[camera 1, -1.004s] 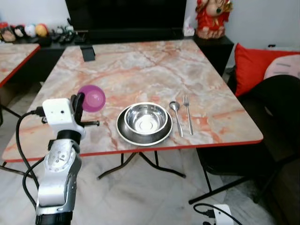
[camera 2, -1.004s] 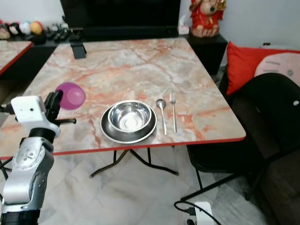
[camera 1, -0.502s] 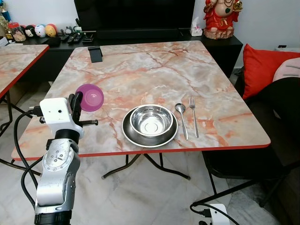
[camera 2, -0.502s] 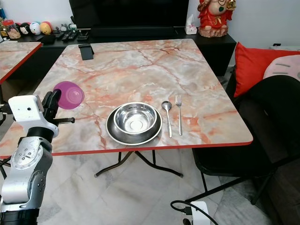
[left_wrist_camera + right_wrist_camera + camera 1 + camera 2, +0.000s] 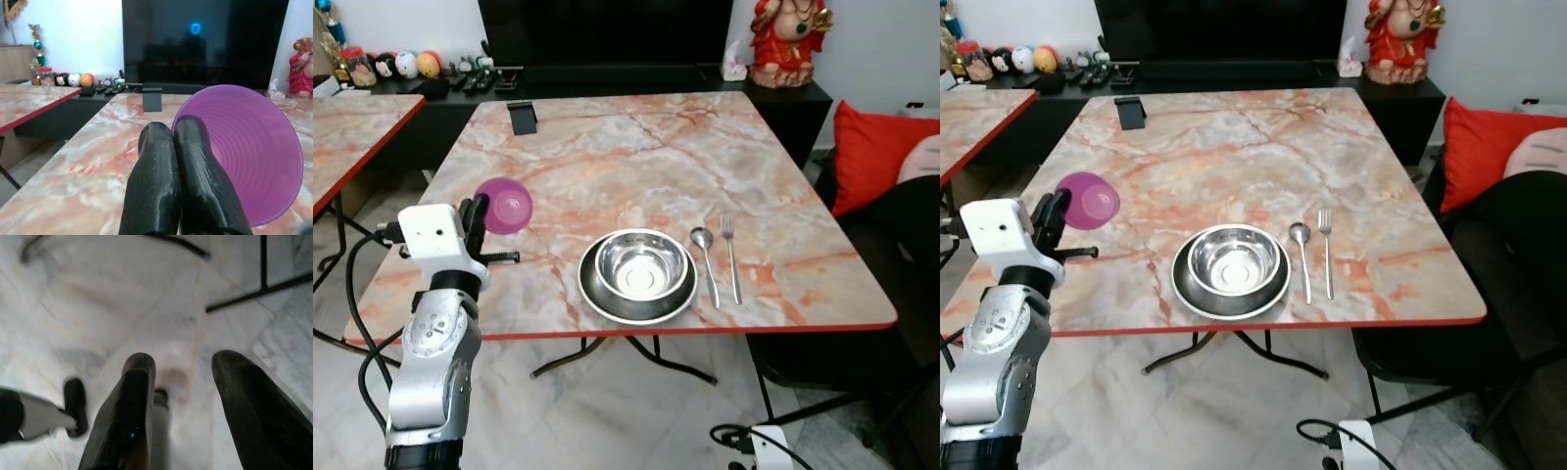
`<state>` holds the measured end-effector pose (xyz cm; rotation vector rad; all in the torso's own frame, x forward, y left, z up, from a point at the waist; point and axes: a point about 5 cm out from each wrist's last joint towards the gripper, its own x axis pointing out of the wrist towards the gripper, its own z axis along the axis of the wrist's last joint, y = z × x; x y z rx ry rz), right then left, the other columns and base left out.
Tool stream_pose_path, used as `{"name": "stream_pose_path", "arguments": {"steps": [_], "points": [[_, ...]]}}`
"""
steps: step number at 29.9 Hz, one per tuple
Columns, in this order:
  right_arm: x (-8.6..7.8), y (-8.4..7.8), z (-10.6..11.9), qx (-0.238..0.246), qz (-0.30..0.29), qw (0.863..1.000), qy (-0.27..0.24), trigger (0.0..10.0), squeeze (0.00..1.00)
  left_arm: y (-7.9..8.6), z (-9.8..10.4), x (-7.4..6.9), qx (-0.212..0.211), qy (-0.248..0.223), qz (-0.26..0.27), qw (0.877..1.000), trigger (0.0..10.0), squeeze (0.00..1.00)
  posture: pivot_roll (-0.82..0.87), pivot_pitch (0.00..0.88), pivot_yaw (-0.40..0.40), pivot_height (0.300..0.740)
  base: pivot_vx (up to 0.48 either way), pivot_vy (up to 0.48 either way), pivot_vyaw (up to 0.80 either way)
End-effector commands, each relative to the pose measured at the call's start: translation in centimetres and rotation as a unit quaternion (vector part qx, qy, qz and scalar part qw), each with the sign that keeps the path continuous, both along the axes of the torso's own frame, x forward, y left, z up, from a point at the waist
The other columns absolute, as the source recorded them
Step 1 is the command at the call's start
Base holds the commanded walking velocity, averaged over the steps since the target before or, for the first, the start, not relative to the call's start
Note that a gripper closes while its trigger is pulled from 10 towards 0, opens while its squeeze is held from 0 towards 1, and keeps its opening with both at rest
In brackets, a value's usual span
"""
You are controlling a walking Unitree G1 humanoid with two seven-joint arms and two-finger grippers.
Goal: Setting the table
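No writing or brand can be read on anything here. The left gripper [image 5: 478, 217] is clenched on the rim of a purple cup [image 5: 505, 205], its two black fingers [image 5: 161, 181] pressed tight together with the cup's wall pinched between them. The cup lies on its side in the air, above the left part of the marble table [image 5: 636, 157], its long axis roughly level and its open mouth turned back toward the gripper, so the ribbed inside shows in the left wrist view. On the table near the front edge sits a steel bowl [image 5: 641, 267] inside a steel plate [image 5: 597, 299]. Just to the right of the plate lie a spoon [image 5: 707, 257] and a fork [image 5: 731, 255], side by side, handles pointing toward the near edge. A small black stand [image 5: 521, 117] is at the far left corner. The right gripper [image 5: 183, 391] hangs over the pale floor [image 5: 98, 308], fingers spread apart and empty.
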<state>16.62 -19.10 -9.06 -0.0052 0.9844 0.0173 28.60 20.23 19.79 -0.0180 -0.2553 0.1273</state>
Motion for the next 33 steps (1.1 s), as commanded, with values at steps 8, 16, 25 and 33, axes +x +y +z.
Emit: {"name": "stream_pose_path", "arguments": {"steps": [8,16,25,33], "points": [[-0.5,-0.4,-0.2,-0.002,-0.002,1.0,0.009,10.0,0.0,-1.2,0.3,0.5,-0.004,0.004,-0.034,0.999,10.0,0.0,-0.04,0.0,0.023,0.707,0.249,0.0,0.0],[-0.5,-0.5,-0.1,-0.003,0.0,1.0,0.009,10.0,0.0,-1.4,0.4,1.0,-0.052,0.031,-0.053,0.997,10.0,0.0,-0.03,0.0,0.019,0.707,0.0,0.0,0.0],[-0.4,-0.5,-0.1,-0.006,0.007,1.0,0.012,10.0,0.0,-0.7,0.7,3.8,-0.042,0.168,-0.034,0.984,10.0,0.0,-0.03,0.0,0.023,0.707,0.0,0.0,0.0],[-0.4,-0.4,-0.1,-0.005,0.004,1.0,0.012,10.0,0.0,-0.8,0.1,4.9,-0.142,0.243,-0.05,0.958,10.0,0.0,-0.04,0.0,0.032,0.707,0.0,0.0,0.0]]}}
